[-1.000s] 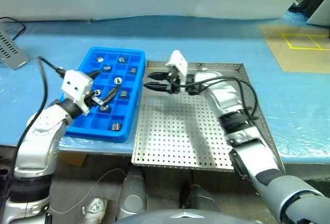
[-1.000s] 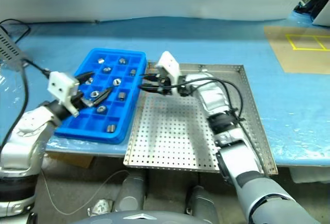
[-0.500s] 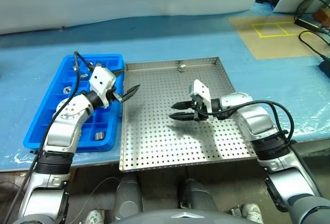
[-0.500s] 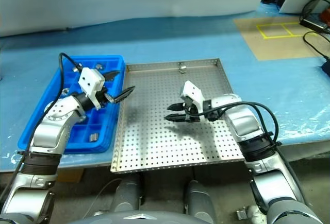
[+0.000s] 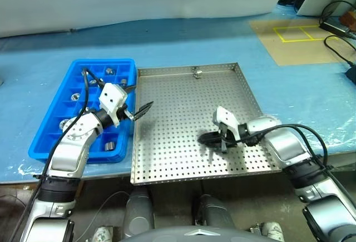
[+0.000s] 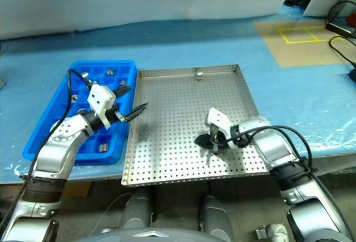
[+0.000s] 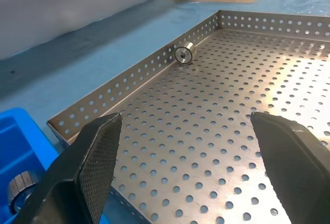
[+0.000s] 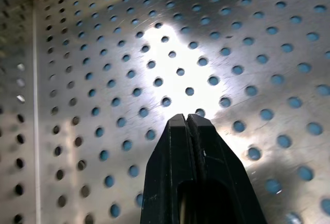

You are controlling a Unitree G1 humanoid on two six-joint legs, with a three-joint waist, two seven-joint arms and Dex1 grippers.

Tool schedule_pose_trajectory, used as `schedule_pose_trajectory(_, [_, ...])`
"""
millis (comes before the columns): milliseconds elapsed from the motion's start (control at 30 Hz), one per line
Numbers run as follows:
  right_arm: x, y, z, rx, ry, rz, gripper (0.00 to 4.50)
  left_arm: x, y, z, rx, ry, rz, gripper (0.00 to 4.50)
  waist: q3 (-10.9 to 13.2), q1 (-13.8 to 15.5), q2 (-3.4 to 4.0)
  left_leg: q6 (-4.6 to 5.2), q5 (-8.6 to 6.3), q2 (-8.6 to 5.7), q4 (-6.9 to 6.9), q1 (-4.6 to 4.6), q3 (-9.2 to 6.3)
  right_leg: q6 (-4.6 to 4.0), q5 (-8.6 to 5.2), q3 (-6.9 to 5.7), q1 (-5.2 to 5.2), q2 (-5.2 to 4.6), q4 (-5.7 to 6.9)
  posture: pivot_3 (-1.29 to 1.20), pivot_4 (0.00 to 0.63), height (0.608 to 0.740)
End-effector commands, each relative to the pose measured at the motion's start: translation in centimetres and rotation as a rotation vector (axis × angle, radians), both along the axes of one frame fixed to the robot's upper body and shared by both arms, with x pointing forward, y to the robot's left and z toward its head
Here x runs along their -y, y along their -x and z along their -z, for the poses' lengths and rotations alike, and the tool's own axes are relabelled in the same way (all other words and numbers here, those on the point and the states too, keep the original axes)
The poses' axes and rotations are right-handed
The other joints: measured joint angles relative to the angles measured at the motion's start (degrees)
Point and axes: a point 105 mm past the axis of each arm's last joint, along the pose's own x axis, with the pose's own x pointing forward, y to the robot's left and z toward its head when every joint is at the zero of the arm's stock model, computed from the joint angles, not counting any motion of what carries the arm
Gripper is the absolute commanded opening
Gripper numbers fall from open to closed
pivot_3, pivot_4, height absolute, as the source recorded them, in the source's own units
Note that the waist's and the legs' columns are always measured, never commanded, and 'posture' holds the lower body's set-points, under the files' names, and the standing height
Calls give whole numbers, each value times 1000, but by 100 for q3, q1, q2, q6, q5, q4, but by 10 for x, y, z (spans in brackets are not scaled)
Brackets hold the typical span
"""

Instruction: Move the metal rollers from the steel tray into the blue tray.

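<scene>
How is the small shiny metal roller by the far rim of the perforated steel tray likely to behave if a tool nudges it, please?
The small shiny silver metal roller seems to lie on its curved side, its holed end facing outward, so a nudge would probably roll it. The perforated steel tray's low far rim beside it should stop it rolling that way. Its polished surface looks slippery, so it might squirt from a loose pinch.

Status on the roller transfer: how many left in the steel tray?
Mostly done: several metal rollers sit in the blue tray. Nothing in hand: right gripper is shut empty over the steel tray, left gripper open at its edge. Left: one roller against the far rim.
</scene>
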Motion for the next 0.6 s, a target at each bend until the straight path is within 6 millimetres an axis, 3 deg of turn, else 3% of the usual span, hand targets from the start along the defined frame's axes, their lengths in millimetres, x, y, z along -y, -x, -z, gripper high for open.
schedule_pose_trajectory(33, [-5,26,-12,-40,-46,-51,9,1,10,-10,22,0,14,4271,0,1,0,0,0,-1,-5,3,2,0,0,1,2,0,-2,13,150,740])
schedule_pose_trajectory(233, [-6,58,3,-120,-7,-69,9,3,17,-5,-20,-1,25,4271,-1,-5,3,5,-3,-2,-14,27,6,-13,-9,7,16,-1,-11,-7,150,740])
schedule_pose_trajectory(400, [-19,79,3,-161,-2,-117,9,6,14,-5,-21,2,28,4271,-1,7,3,5,-3,-4,-14,31,8,-12,-10,12,19,-2,-12,-15,150,740])
schedule_pose_trajectory(600, [-26,88,4,-172,27,-163,9,10,9,-8,-6,4,36,4271,-2,-8,4,1,0,-7,-17,31,8,-11,-10,17,19,-2,-19,-9,150,740])
